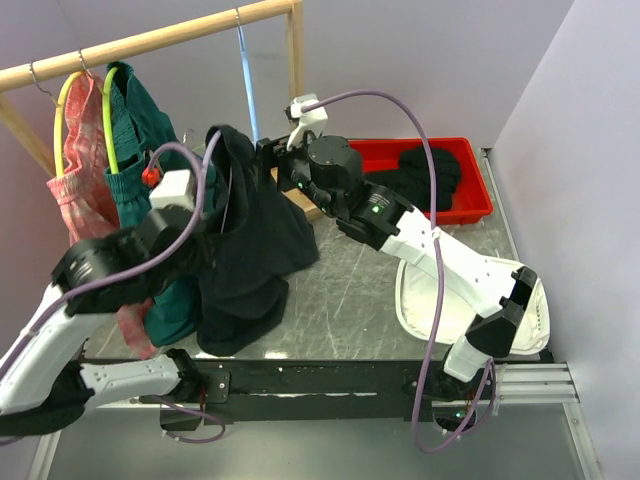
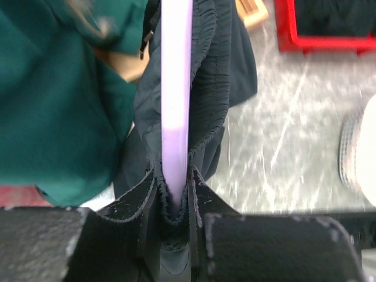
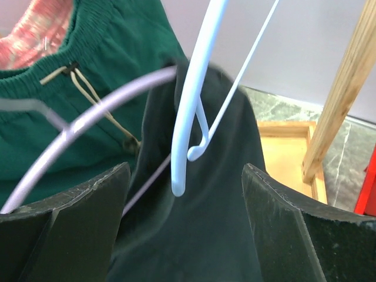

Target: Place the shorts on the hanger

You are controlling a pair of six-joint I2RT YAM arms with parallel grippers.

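Note:
The black shorts hang in a bunch over the table between my two arms. My left gripper is shut on the lavender hanger together with the shorts' gathered waistband; the bar runs straight up out of the jaws. My right gripper is open at the top of the shorts and holds nothing. In the right wrist view its jaws stand wide apart in front of the black fabric, and the lavender hanger arcs across on the left.
A light blue hanger hangs from the wooden rail, its tip between my right jaws. Green drawstring shorts and pink shorts hang at left. A red bin with dark clothes and a white basket stand at right.

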